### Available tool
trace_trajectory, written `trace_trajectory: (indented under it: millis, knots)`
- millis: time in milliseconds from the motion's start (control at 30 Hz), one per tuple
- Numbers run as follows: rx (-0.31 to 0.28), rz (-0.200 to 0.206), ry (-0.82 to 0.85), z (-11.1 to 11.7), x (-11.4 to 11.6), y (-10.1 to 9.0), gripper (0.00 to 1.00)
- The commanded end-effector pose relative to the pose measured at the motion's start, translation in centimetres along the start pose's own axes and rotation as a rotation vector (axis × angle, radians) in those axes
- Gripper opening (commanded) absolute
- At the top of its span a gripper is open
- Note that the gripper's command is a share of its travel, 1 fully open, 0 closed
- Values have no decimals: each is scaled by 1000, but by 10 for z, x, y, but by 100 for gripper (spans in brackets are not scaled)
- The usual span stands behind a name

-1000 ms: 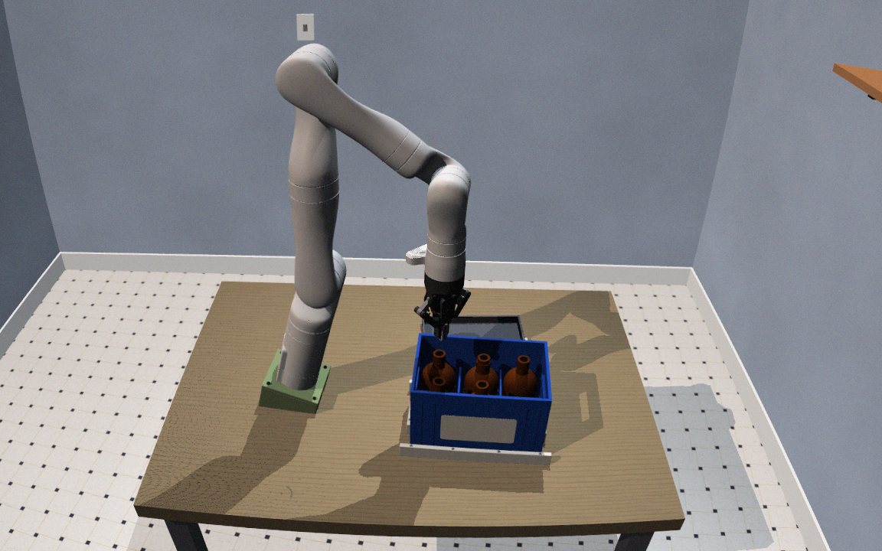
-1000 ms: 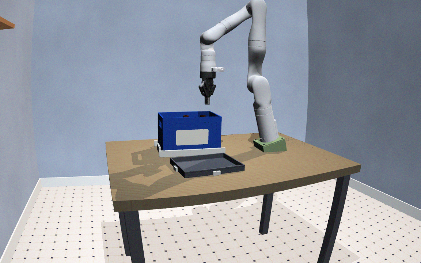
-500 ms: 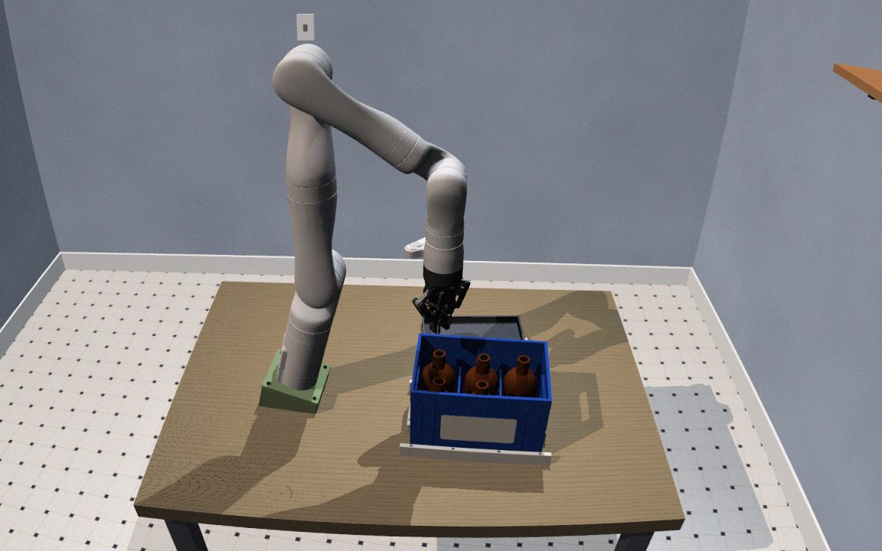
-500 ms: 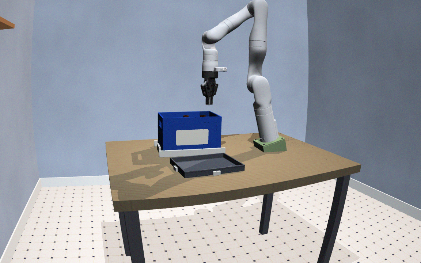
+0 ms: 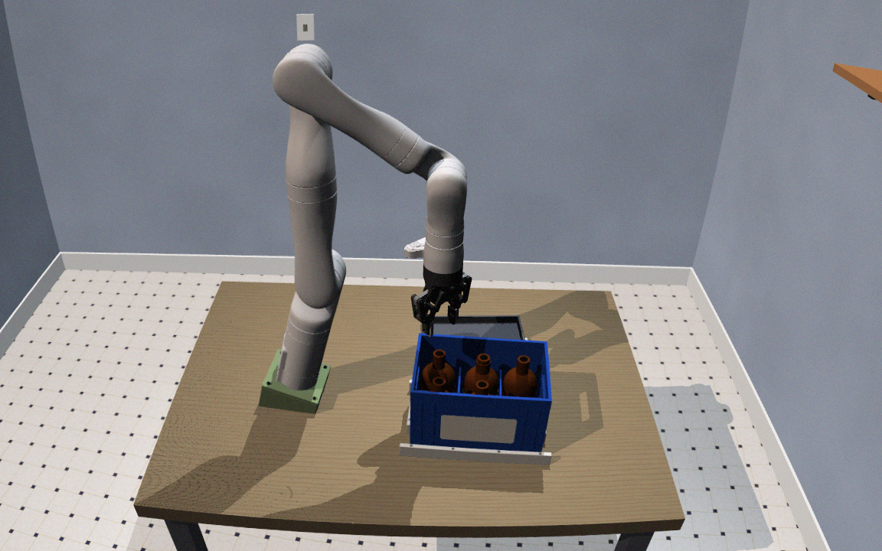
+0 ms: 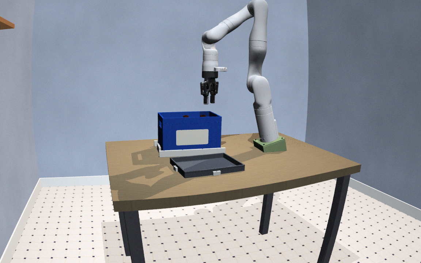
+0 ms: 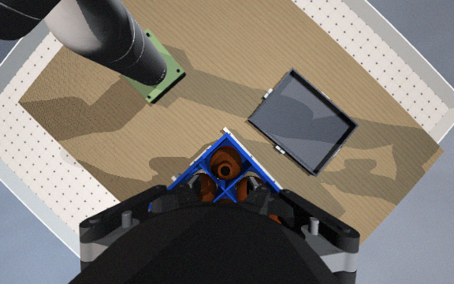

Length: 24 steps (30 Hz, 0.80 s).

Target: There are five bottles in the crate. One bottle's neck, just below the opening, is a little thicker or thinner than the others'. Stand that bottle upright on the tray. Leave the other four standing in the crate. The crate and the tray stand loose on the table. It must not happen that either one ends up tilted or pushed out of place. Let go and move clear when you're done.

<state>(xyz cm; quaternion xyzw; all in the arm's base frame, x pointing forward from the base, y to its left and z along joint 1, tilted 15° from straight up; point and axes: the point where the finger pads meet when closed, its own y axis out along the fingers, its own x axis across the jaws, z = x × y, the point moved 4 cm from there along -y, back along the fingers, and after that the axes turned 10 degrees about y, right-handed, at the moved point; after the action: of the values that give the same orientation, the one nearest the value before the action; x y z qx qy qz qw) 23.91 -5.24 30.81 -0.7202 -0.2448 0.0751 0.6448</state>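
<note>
The blue crate (image 5: 533,411) (image 6: 166,130) (image 7: 243,151) holds five brown bottles. The back row has a left bottle (image 5: 438,374), a middle bottle (image 5: 481,376) and a right bottle (image 5: 519,380). The front row has a left bottle (image 5: 439,386) and a middle bottle (image 5: 481,389), both partly hidden by the crate wall. Which neck differs, I cannot tell. My gripper (image 5: 440,324) (image 6: 209,102) is open and empty, pointing down above the crate. In the wrist view its fingers hide several bottles; one bottle (image 7: 225,155) shows beyond them. The dark tray (image 6: 198,172) (image 7: 302,126) is empty.
White strips (image 5: 475,454) (image 6: 192,152) run along the crate's base. Small white blocks (image 6: 216,172) (image 7: 280,149) sit against the tray's sides. The tray lies close to the crate's long side. The arm's green base (image 5: 290,395) (image 6: 276,144) (image 7: 173,65) stands on the table (image 5: 225,438).
</note>
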Motion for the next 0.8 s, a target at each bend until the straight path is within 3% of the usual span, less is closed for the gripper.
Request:
trace_trajectory:
  millis: [0, 767]
  knots:
    - [-1, -1, 0, 0, 0, 0, 64]
    - [-1, -1, 0, 0, 0, 2, 64]
